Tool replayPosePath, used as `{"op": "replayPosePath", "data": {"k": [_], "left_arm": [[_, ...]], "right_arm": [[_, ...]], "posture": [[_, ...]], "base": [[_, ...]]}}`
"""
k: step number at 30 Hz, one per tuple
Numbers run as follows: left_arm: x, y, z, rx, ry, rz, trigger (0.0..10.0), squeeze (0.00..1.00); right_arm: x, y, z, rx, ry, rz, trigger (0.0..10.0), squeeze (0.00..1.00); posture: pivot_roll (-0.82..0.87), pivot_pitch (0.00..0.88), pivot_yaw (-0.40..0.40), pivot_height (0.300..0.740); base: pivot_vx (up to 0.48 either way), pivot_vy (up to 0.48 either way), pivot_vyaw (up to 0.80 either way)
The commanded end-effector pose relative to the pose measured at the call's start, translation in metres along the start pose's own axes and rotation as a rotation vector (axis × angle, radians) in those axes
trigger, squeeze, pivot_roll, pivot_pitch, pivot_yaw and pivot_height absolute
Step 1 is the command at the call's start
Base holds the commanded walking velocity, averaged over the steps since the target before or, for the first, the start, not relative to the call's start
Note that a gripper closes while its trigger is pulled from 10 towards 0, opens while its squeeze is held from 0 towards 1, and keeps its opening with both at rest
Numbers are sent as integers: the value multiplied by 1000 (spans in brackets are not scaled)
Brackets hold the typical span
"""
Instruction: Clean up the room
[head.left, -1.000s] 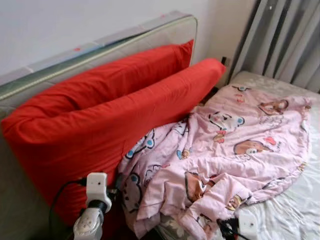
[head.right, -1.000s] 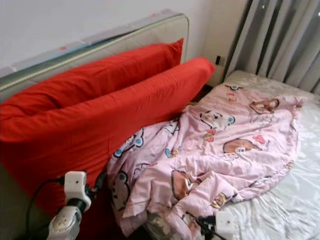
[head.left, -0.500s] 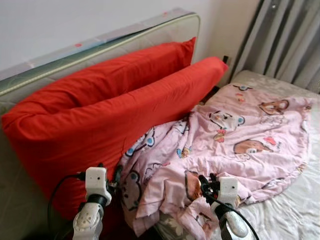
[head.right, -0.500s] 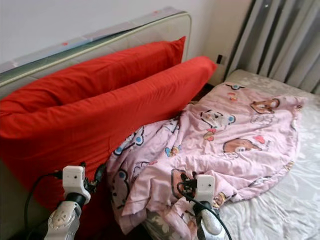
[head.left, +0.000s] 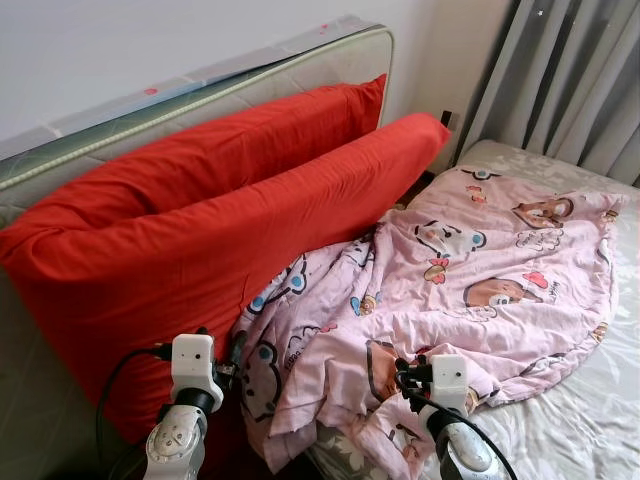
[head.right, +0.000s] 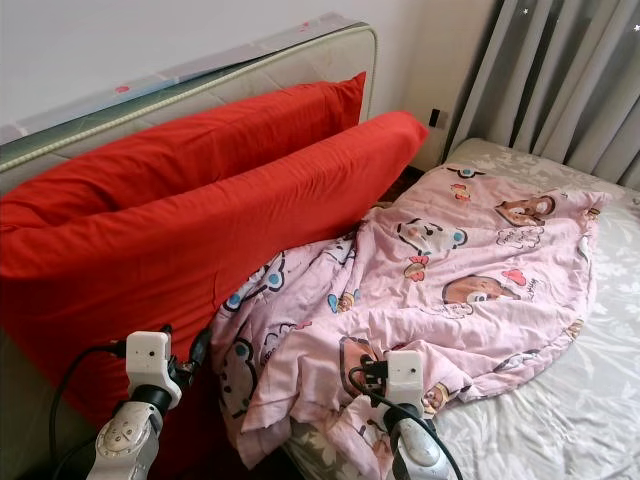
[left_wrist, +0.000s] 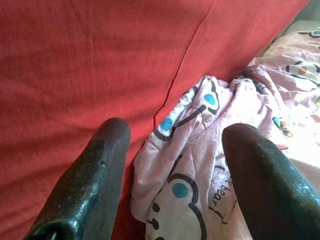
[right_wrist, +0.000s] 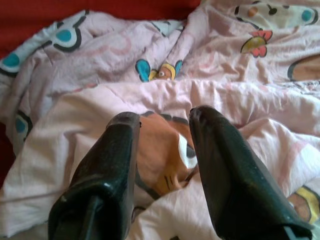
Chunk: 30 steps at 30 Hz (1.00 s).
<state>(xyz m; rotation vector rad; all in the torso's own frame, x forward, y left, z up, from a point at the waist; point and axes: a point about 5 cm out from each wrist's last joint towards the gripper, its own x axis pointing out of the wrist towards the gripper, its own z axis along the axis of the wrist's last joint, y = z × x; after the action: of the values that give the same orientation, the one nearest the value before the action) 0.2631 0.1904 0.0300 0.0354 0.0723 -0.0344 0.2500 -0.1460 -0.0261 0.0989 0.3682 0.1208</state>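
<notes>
Pink cartoon-print blanket (head.left: 470, 280) lies crumpled on bed (head.left: 590, 410) against red pillows (head.left: 200, 240); left gripper (left_wrist: 175, 165) and right gripper (right_wrist: 162, 150) hover spread, unclosed, likely next pinching its near fold.

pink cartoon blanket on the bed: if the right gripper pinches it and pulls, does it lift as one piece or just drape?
Probably drapes: the pink blanket lies rumpled in soft folds, so it looks floppy. It looks thin, so likely light. One edge is bunched against the red pillow, so it may drag there. The right gripper is open just above a fold.
</notes>
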Motion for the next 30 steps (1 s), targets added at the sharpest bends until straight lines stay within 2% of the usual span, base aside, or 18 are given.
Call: {"op": "replayPosePath", "data": {"k": [1, 7, 17, 22, 26, 30], "left_arm": [[0, 0, 1, -2, 4, 1, 10000, 0], [0, -1, 1, -3, 10, -3, 10000, 0], [0, -4, -1, -9, 24, -17, 10000, 0], [0, -6, -2, -13, 37, -28, 10000, 0], [1, -7, -4, -15, 50, -33, 10000, 0], [1, -7, -4, -17, 50, -33, 10000, 0]], "right_arm": [[-3, -3, -8, 5, 47, -10, 10000, 0], [-13, -11, -25, 25, 142, -12, 10000, 0], [-21, -6, -41, 25, 219, 17, 10000, 0], [-24, -6, -47, -5, 273, -3, 10000, 0], [-22, -5, -44, 9, 246, 9, 10000, 0], [-22, -5, -43, 14, 239, 10, 10000, 0]], "posture": [[-35, 38, -29, 673], [-36, 40, -31, 673], [-34, 41, -34, 673], [-35, 42, -34, 668], [-36, 43, -33, 643], [-35, 43, -32, 643]], "base": [[0, 0, 0], [0, 0, 0], [0, 0, 0], [0, 0, 0], [0, 0, 0], [0, 0, 0]]}}
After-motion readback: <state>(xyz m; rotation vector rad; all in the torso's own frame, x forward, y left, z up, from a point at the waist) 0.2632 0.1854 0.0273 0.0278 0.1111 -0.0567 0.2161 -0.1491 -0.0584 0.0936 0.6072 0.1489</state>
